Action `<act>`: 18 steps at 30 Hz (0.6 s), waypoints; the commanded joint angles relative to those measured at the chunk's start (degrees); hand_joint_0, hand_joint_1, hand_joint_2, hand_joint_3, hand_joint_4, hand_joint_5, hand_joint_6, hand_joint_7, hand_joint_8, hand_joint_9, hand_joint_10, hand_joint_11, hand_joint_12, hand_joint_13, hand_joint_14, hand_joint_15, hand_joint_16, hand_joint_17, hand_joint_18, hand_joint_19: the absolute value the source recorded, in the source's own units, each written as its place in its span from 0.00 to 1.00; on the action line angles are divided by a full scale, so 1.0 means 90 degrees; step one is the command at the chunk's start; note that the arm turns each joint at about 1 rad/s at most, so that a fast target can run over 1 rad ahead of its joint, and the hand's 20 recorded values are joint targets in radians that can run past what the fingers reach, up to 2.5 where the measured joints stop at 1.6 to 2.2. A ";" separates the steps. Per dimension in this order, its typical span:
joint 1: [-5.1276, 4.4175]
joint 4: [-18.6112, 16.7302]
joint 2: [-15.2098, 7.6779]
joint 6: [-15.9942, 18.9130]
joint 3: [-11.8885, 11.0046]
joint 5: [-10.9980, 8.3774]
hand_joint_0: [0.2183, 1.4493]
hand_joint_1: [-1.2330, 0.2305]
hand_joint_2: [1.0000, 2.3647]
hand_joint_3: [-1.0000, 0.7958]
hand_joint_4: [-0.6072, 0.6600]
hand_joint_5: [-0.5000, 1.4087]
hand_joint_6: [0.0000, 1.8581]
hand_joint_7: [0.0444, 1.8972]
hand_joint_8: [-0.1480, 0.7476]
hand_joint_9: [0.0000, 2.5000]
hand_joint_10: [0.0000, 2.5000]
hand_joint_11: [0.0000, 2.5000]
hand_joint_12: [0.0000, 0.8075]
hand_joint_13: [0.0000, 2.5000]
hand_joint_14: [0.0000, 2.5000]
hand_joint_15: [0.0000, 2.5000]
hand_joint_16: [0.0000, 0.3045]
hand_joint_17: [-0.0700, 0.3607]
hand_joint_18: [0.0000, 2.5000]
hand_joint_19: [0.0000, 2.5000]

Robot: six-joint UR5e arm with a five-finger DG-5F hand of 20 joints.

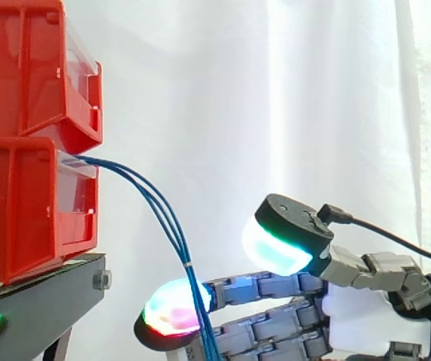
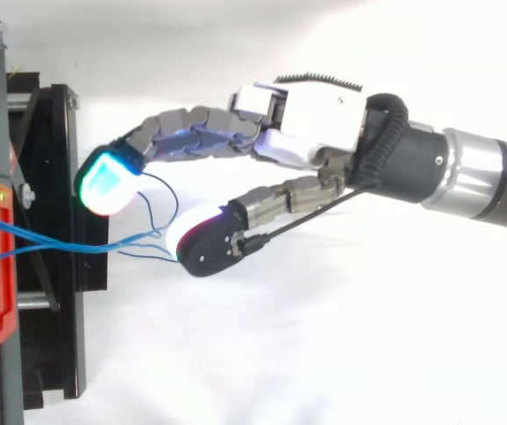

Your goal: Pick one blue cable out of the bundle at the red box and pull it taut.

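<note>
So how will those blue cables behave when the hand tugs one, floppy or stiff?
Probably floppy: the blue cables droop in a curve from the red box. Likely light and thin, so one may slip between the hand's thick pads. They run close together, so neighbours may drag along.

Lab setup: white curtain, red bins on black stand.
</note>
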State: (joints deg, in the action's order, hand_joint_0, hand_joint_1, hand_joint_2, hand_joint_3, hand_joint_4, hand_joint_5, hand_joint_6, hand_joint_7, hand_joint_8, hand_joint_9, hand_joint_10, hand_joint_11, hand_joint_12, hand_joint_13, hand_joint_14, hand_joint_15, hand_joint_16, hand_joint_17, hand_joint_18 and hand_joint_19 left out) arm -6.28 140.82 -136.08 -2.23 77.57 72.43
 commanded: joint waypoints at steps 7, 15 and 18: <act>-0.0064 -0.0051 -0.0095 -0.0055 -0.0220 0.0029 0.27 0.35 0.00 0.28 0.77 0.18 0.27 0.43 0.49 0.16 0.00 0.00 0.45 0.13 0.00 0.04 0.17 0.43 0.11 0.05; -0.0171 -0.0236 -0.0143 -0.0212 -0.0220 0.0029 0.29 0.33 0.00 0.28 0.76 0.19 0.27 0.51 0.50 0.17 0.00 0.01 0.45 0.14 0.00 0.05 0.16 0.42 0.12 0.06; -0.0181 -0.0256 -0.0143 -0.0212 -0.0220 0.0029 0.29 0.32 0.00 0.28 0.75 0.19 0.27 0.52 0.50 0.17 0.00 0.01 0.45 0.14 0.00 0.05 0.16 0.42 0.12 0.06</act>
State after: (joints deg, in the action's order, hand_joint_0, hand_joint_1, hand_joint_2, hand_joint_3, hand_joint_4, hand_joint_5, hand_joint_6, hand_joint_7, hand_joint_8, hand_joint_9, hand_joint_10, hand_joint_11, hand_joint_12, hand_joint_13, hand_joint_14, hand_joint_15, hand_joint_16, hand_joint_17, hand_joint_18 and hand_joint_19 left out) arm -7.75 138.91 -137.35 -4.04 75.60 72.68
